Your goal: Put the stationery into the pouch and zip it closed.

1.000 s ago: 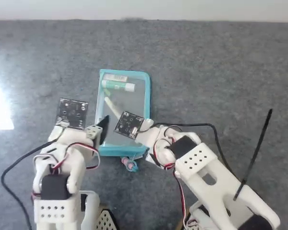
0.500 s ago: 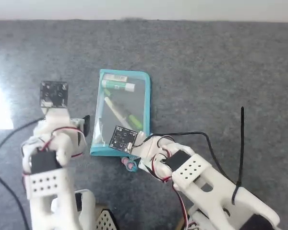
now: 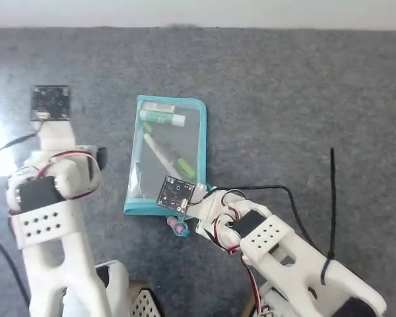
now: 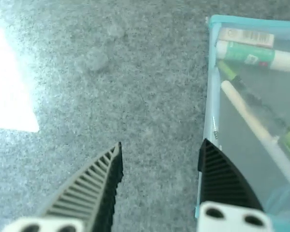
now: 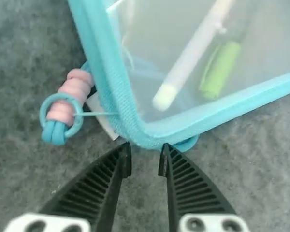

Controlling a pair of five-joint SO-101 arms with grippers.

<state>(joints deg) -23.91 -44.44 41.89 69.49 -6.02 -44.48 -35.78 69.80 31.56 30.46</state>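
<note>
High view: the left arm [image 3: 46, 198] has swung left since 1 s ago. It was at the left edge of the pouch [image 3: 169, 101] and now sits well apart from it, over bare grey table [image 3: 303, 99]. The right arm [image 3: 264, 238] has barely moved and is still at the near edge of the pouch. The pouch's near end has shifted slightly left. The pouch lies flat at table centre with at least 4 items inside: a glue stick [image 3: 162, 118] and a white block with a barcode at the far end, a white pen [image 3: 160, 150] and a green pen [image 3: 186, 168]. The zip pull [image 3: 179, 226] lies on the table just off the near edge.

Left wrist view: the left gripper [image 4: 162, 145] is spread wide over bare table and holds nothing. Its right finger is just beside the pouch [image 4: 210, 96] edge. Glue stick [image 4: 256, 53] and white pen [image 4: 253, 128] show through the clear face.

Right wrist view: the right gripper [image 5: 145, 146] has a narrow gap, with its tips at the pouch [image 5: 111, 82] near corner and nothing seen between them. Close detail here: the zip pull [image 5: 65, 108] is pink beads on a blue loop. The white pen [image 5: 193, 63] and green pen [image 5: 221, 67] lie side by side.
</note>
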